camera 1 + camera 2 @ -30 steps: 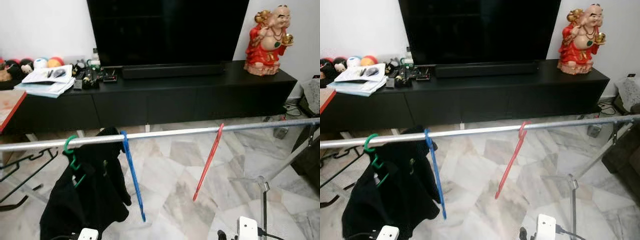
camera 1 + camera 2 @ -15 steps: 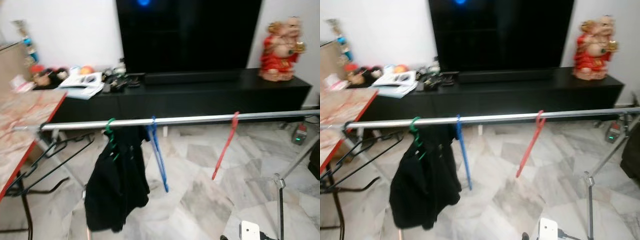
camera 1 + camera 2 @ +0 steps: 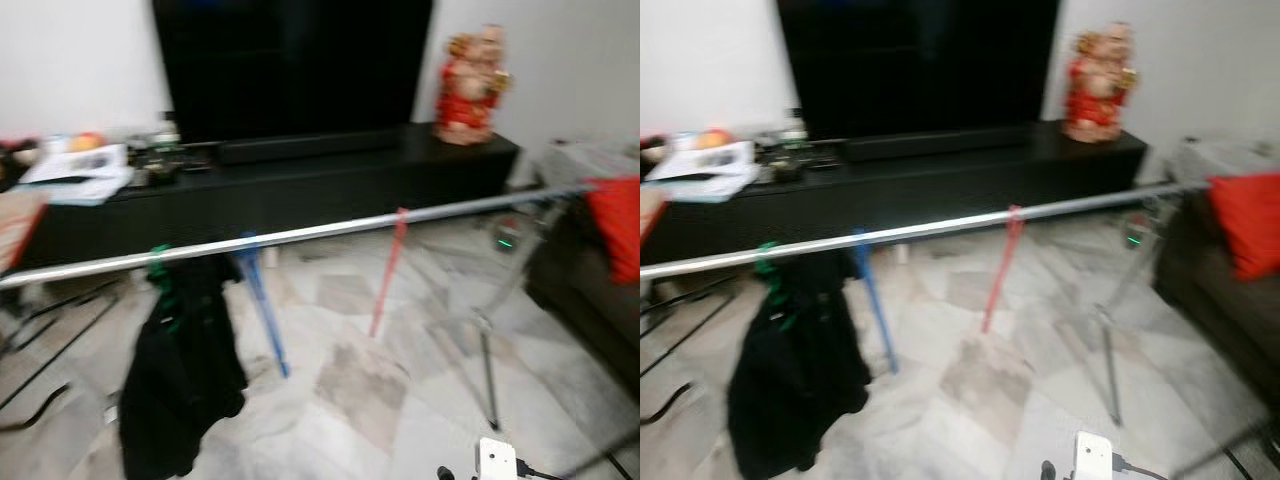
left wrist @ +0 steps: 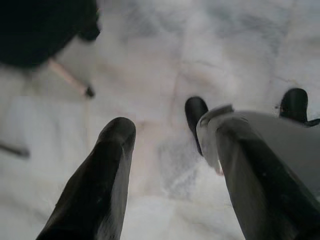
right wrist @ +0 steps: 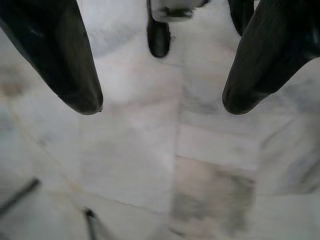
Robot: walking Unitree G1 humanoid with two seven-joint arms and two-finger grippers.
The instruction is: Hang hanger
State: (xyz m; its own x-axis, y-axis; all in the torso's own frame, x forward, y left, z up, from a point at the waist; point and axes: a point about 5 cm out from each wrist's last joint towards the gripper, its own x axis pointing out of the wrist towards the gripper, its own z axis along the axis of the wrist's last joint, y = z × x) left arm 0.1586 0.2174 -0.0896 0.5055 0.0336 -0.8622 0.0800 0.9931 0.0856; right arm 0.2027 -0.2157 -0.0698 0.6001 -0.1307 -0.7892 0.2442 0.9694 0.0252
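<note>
The head views are blurring and the whole scene is sliding leftward compared with half a second ago, so the camera is turning; the table edge on the left has mostly dropped out and a red cushion (image 3: 612,225) on a dark sofa is now coming in at the right.

The silver rail (image 3: 300,236) is still running across the room, and on it three hangers are hanging as before: a green hanger (image 3: 160,268) carrying a black garment (image 3: 180,370), a blue hanger (image 3: 262,315) just beside it, and a red hanger (image 3: 387,272) well apart toward the right. Behind them a red figurine (image 3: 473,72) is standing on the black TV cabinet (image 3: 300,185).

The left gripper (image 4: 170,150) is pointing down at the marble floor (image 5: 150,150), its fingers (image 4: 107,170) standing wide with nothing between them; the black garment's hem is lying beyond the fingertips. The right gripper (image 5: 160,102) is likewise hanging over bare floor, fingers (image 5: 65,65) spread wide and holding nothing.
</note>
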